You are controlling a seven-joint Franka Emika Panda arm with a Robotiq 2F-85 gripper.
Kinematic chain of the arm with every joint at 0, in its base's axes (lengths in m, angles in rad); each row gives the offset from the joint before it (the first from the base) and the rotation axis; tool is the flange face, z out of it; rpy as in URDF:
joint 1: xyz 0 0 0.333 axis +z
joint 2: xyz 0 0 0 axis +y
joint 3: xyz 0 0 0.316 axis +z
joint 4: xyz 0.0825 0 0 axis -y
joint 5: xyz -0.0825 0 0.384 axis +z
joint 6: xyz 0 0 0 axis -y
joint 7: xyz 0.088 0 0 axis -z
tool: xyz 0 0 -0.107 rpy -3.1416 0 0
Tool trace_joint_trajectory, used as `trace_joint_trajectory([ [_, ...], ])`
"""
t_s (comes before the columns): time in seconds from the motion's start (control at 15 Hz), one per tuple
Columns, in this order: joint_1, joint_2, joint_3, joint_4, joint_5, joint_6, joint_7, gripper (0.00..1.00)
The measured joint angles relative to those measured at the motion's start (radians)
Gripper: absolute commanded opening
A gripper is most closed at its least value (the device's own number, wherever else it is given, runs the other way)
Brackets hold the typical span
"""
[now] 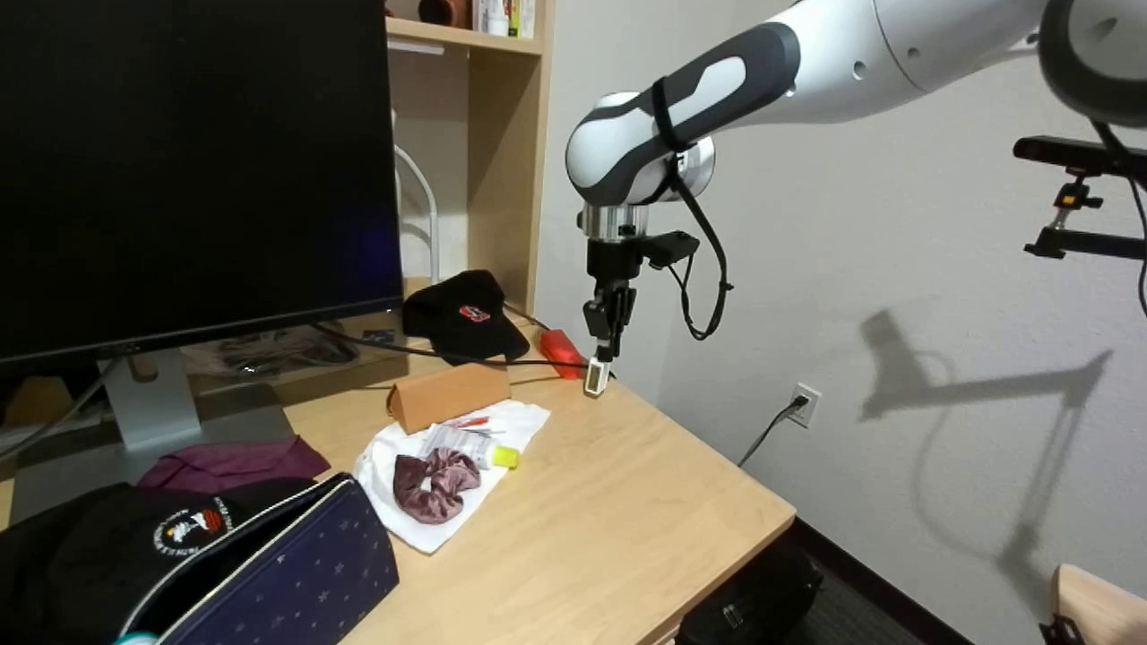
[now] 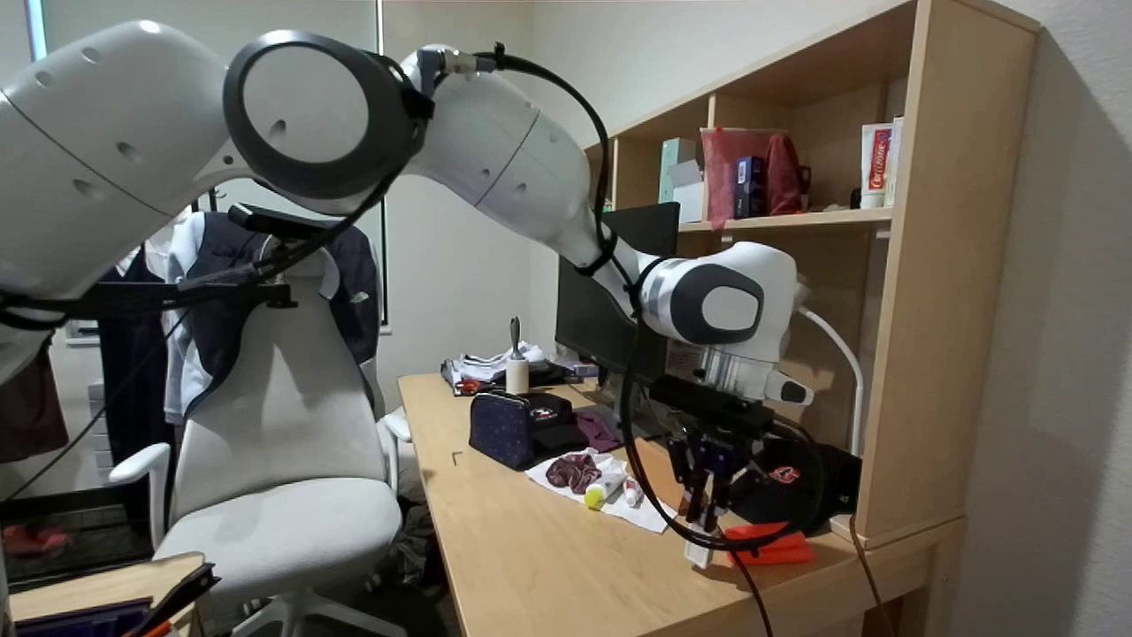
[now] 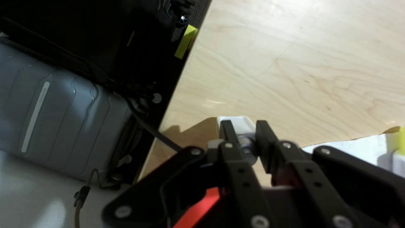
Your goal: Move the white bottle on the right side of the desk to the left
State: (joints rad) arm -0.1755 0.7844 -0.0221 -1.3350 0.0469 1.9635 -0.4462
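The small white bottle (image 1: 596,377) is at the far right of the tan desk (image 1: 627,502), close to its edge by the wall. It also shows in an exterior view (image 2: 699,554) and in the wrist view (image 3: 239,123). It is roughly upright, leaning slightly. My gripper (image 1: 606,348) points down over it, and the fingers (image 3: 243,126) are closed around its narrow neck or cap, with contact seen on both sides. The gripper also shows in an exterior view (image 2: 705,515), partly behind a black cable. I cannot tell whether the bottle's base touches the desk.
A red-orange object (image 1: 561,353) lies beside the bottle. A black cap (image 1: 466,313), a tan case (image 1: 452,394) and a white cloth (image 1: 529,421) with a scrunchie (image 1: 435,486) and yellow-capped bottle lie leftward. A navy pouch (image 1: 296,573) and monitor (image 1: 197,170) stand further left.
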Motion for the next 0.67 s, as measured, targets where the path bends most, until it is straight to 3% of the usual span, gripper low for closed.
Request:
trace_joint_trajectory([
  [0.6, 0.061, -0.253, 0.096, -0.303, 0.001, -0.025, -0.041, 0.12],
  [0.67, 0.063, -0.274, 0.112, -0.331, 0.003, -0.025, -0.063, 0.22],
])
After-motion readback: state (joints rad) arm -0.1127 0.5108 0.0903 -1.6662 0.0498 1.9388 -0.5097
